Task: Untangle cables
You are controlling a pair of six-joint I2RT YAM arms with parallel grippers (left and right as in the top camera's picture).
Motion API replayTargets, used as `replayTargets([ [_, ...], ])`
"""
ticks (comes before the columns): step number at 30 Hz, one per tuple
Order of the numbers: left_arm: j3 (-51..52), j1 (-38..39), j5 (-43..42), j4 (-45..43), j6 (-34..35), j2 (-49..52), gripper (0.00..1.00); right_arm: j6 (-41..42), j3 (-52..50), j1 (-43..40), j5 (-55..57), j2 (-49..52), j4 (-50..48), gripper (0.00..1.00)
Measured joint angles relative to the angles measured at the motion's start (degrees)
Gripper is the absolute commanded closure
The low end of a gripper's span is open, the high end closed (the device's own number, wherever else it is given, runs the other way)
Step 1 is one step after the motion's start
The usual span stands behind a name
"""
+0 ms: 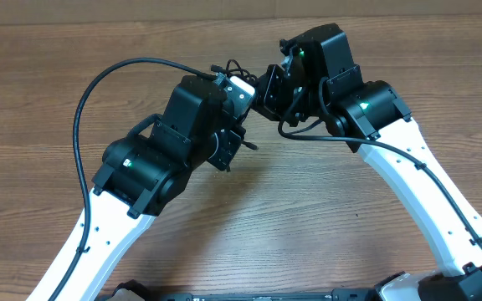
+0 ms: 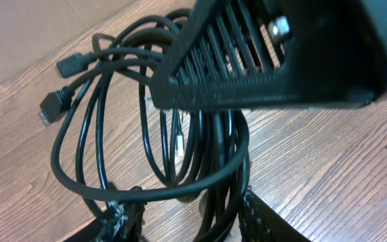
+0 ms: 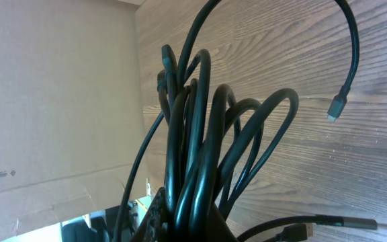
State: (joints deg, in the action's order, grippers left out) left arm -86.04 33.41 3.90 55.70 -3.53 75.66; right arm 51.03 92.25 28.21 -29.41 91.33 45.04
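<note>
The left gripper straddles the black cables with its jaws apart and wood showing in the gap, while loops and plugs fan toward ten o'clock over the table. The right gripper looks closed on the gathered loops, with a free plug dangling at two o'clock. Pulling apart now could cinch the crossed loops tighter or snag a plug.

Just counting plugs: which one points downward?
The plug ending the tall arching cable in the right wrist view; the other plugs lie sideways along the bottom or point up beside the loops.
</note>
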Motion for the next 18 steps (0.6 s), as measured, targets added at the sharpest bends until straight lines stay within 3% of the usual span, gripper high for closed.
replayTargets([
  [8, 0.2, 0.7, -0.2, -0.7, -0.1, 0.0, 0.54, 0.1, 0.0, -0.7, 4.9, 0.0, 4.6, 0.96],
  [18, 0.2, 4.2, 1.1, -3.4, -5.3, -1.8, 0.52, -0.1, 0.0, -1.6, 8.2, 0.0, 4.6, 0.96],
])
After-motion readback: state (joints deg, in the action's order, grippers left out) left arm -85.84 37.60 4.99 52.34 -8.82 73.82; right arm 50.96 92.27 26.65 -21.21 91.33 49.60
